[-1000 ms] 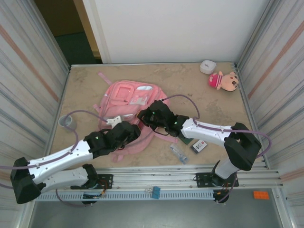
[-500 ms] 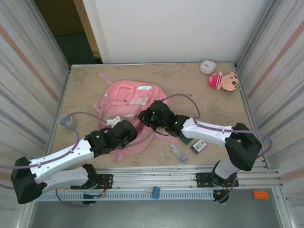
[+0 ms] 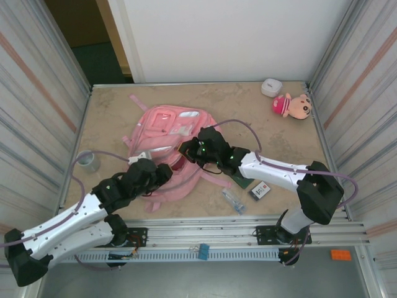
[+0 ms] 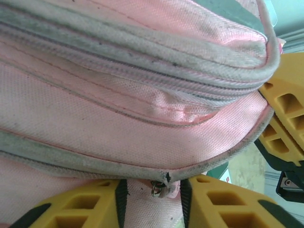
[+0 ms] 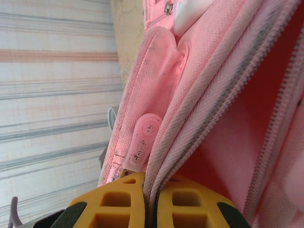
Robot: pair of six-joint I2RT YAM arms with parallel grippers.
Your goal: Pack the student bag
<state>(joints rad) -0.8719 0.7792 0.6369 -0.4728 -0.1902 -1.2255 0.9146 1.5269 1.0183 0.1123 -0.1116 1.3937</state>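
The student bag (image 3: 162, 133), a large pink backpack, lies left of the table's middle with both grippers at its near end. My left gripper (image 3: 162, 174) is part open at a fold of the bag's pink fabric (image 4: 142, 95). A small metal zip ring (image 4: 156, 189) sits between the yellow fingers (image 4: 209, 199). My right gripper (image 3: 186, 149) is shut on the edge of the bag's open zip (image 5: 161, 156), with a pink rubber zip pull (image 5: 142, 145) just left of it. The reddish inside of the bag (image 5: 237, 142) shows to the right.
A pink-hatted plush doll (image 3: 291, 105) and a small white case (image 3: 271, 87) lie at the back right. A green item (image 3: 242, 181), a small card box (image 3: 260, 190) and a clear plastic piece (image 3: 234, 200) lie near the front right. A grey roll (image 3: 89, 161) sits at the left.
My left arm has drawn back a little toward the near left, and its gripper has closed partway. The right gripper has stayed at the bag's opening.
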